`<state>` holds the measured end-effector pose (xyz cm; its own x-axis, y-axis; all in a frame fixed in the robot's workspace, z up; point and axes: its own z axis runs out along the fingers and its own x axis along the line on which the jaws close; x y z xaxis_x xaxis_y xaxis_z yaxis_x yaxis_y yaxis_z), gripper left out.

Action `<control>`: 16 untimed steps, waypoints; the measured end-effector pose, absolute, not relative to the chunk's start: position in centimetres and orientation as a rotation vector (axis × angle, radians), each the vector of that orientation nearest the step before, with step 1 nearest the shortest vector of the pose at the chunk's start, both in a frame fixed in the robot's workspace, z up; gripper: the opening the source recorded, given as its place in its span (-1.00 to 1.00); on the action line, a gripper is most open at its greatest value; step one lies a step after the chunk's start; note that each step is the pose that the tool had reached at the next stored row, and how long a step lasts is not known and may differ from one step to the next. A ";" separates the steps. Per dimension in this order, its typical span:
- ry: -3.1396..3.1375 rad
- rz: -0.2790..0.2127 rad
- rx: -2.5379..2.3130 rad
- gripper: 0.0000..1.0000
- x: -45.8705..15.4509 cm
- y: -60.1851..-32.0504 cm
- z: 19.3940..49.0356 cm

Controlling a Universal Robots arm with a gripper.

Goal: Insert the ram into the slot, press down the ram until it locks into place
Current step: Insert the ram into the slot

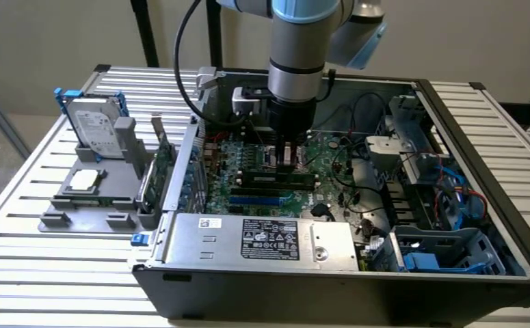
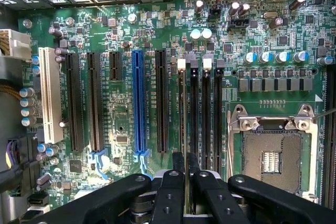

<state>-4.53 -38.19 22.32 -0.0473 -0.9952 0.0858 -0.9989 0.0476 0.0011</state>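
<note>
A white slatted table [image 1: 14,205] carries an open computer case [image 1: 338,290] and, seemingly, a grey parts stand [image 1: 87,203].

The case [image 1: 483,171] is open on top, and the arm [image 1: 294,61] hangs straight down through that opening. The power supply [image 1: 256,239] walls off the near side; the drive cage [image 1: 411,147] and loose cables [image 1: 360,137] crowd the exterior view's right. Over the board [image 2: 121,103] the gripper [image 2: 185,160] straddles the ram [image 2: 182,108], fingers tight to it. Neighbouring black slots [image 2: 206,114] lie close on one side, leaving only narrow gaps; a long black socket [image 2: 161,103] and the blue socket [image 2: 138,103] flank the other. The processor socket [image 2: 273,150] sits low just beyond, and upright capacitors [image 2: 273,57] stand past the latch ends
</note>
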 end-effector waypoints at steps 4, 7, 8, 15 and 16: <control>-2.227 0.090 2.123 -0.57 -4.5 -38.2 22.4; -2.226 0.087 2.123 -0.57 -4.5 -38.2 23.2; -2.225 0.086 2.122 -0.57 -4.5 -38.2 23.5; -2.226 0.082 2.123 -0.79 -4.5 -38.2 24.5; -2.226 0.082 2.123 -0.79 -4.5 -38.2 24.5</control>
